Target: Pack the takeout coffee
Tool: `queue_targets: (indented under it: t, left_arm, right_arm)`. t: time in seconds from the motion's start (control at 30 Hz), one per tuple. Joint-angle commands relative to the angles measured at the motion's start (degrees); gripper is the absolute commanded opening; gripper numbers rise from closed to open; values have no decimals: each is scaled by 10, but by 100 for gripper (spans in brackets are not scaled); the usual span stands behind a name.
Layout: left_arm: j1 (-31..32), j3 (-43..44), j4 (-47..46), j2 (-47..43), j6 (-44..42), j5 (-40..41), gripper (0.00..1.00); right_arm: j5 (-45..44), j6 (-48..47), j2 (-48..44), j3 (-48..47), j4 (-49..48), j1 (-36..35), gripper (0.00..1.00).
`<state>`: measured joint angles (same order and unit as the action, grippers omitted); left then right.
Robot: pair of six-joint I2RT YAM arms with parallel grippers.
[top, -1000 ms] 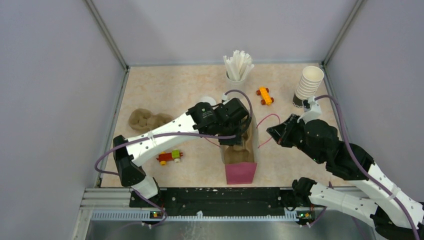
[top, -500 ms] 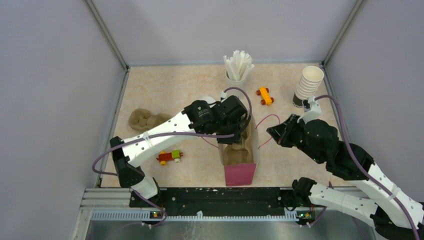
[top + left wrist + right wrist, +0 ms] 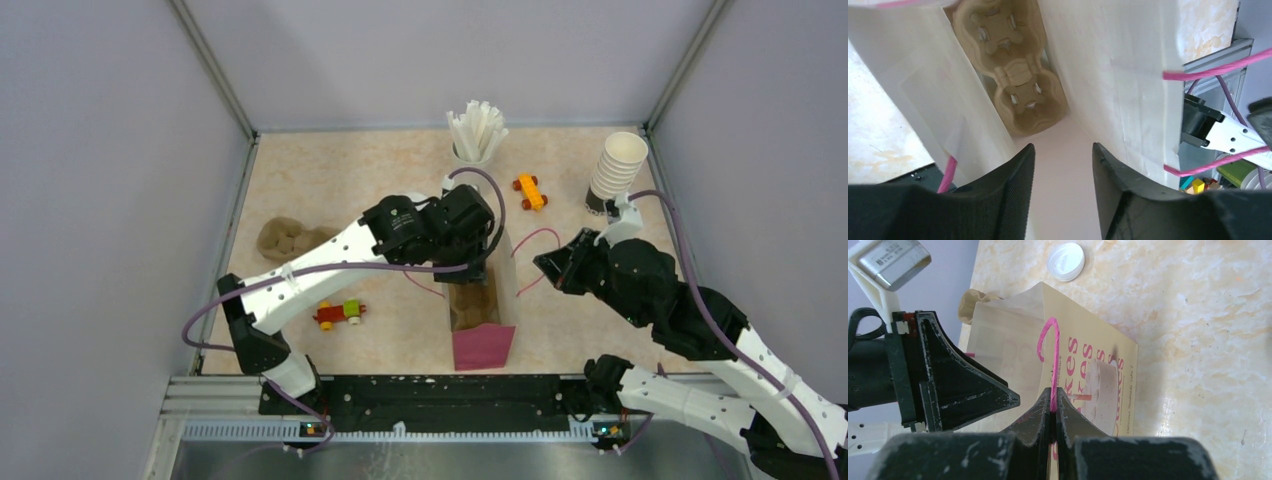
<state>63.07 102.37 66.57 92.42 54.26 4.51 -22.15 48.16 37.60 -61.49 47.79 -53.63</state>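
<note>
The left gripper [image 3: 1062, 192] hung inside the mouth of the paper bag [image 3: 481, 312] that stood near the middle of the table [image 3: 330, 170], its two black fingers [image 3: 1003, 200] spread apart with nothing between them. Below it, in the left wrist view, a brown moulded cup tray [image 3: 1013, 75] lay at the bottom of the bag, against the bag's white inner wall. The right gripper [image 3: 1053, 415] was at the bag's right side, its fingers pressed together on the pink handle [image 3: 1052, 362], which rose in a loop above the printed face of the bag. The stack of white paper cups [image 3: 617, 168] stood upright at the far right corner of the table, well apart from the bag and from both grippers, the top cup's mouth open upward. The white lid [image 3: 1066, 261] lay flat on the table beyond the bag, apart from the cups. A second brown tray [image 3: 290, 238] rested on the table to the left of the bag. At the far edge stood the holder of white sticks [image 3: 475, 135], with an orange toy car [image 3: 530, 190] near it, and a multicoloured block toy [image 3: 338, 313] lay under the left arm.
</note>
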Motion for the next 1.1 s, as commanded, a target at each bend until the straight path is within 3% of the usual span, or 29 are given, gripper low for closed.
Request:
queue_targets:
  t: [0.0, 0.13, 0.17, 0.2, 0.27, 0.53, 0.77, 0.97, 1.07]
  left_arm:
    - [2, 66, -14, 3, -25, 18, 56]
    - [2, 95, -61, -18, -29, 53, 70]
    - [1, 90, -77, -30, -24, 67, 91]
    - [2, 83, -84, -43, -16, 84, 98]
    - [-5, 77, -84, -61, -16, 110, 99]
    - [-81, 82, -42, -83, -105, 46, 99]
    - [-121, 65, -27, -104, -201, 66, 99]
    - [-197, 72, -70, -95, -306, -40, 99]
    - [-202, 92, -76, -69, -374, -109, 99]
  right_arm:
    - [2, -16, -3, -9, -7, -6, 0]
    - [7, -17, -3, -9, -16, -6, 0]
    - [8, -19, -3, -10, -18, -6, 0]
    - [7, -21, -3, -11, -22, -6, 0]
    - [6, -29, 0, -17, -25, -6, 0]
    - [43, -153, -2, -32, -47, -6, 0]
    - [35, -249, 19, -71, -16, -6, 0]
    - [107, -322, 46, -83, -34, -6, 0]
    - [140, -357, 66, -100, -45, -6, 0]
